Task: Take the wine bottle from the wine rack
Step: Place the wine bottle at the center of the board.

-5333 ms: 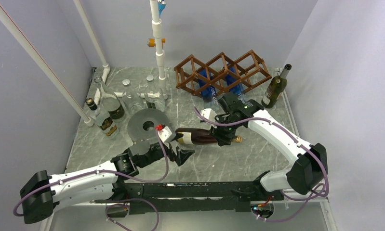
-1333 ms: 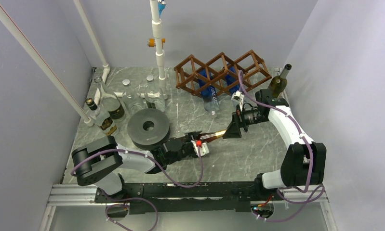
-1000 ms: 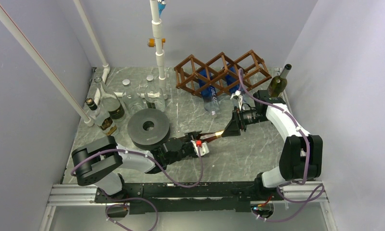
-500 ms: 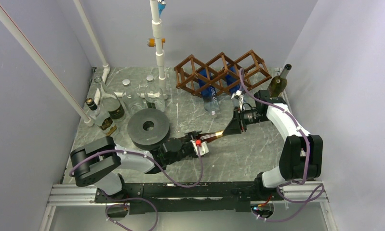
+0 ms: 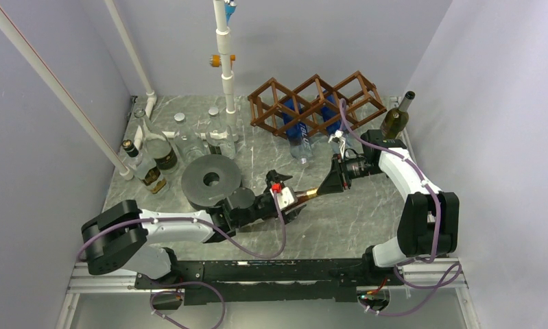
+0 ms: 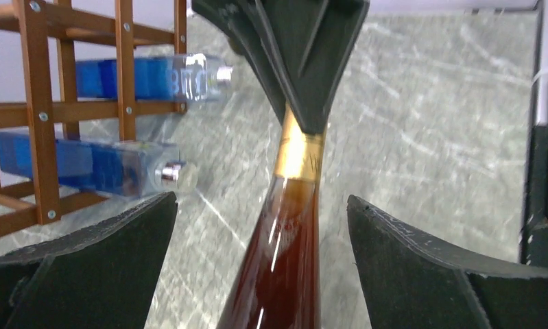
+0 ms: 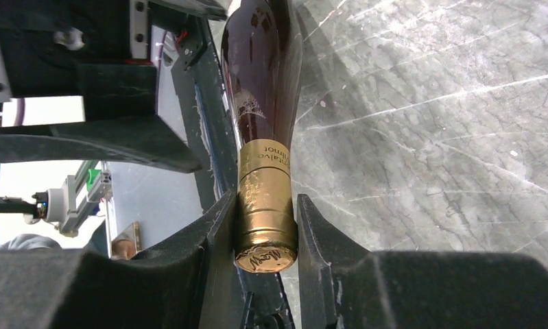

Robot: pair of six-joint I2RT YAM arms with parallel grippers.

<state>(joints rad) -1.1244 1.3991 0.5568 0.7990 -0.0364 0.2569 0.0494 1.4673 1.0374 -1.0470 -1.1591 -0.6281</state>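
The wine bottle point(image 5: 300, 196), dark brown glass with a gold foil neck point(image 7: 264, 199), is held in the air above the table's middle, well clear of the wooden wine rack point(image 5: 317, 103) at the back. My right gripper point(image 5: 324, 186) is shut on the foil neck, its jaws pressed against both sides point(image 7: 265, 205). My left gripper point(image 5: 284, 197) is open, its fingers spread wide to either side of the bottle's shoulder point(image 6: 284, 260) without touching it point(image 6: 260, 199). Two blue bottles point(image 6: 147, 75) stick out of the rack point(image 6: 38, 116).
A dark round disc point(image 5: 211, 181) sits just left of the left gripper. A green bottle point(image 5: 393, 123) stands upright at the right wall. Several bottles and jars point(image 5: 154, 154) crowd the back left, beside a white pipe stand point(image 5: 224, 62).
My left gripper has let go of the bottle's body and opened wide, its wrist lifting slightly. My right gripper has closed on the gold neck and stayed put.
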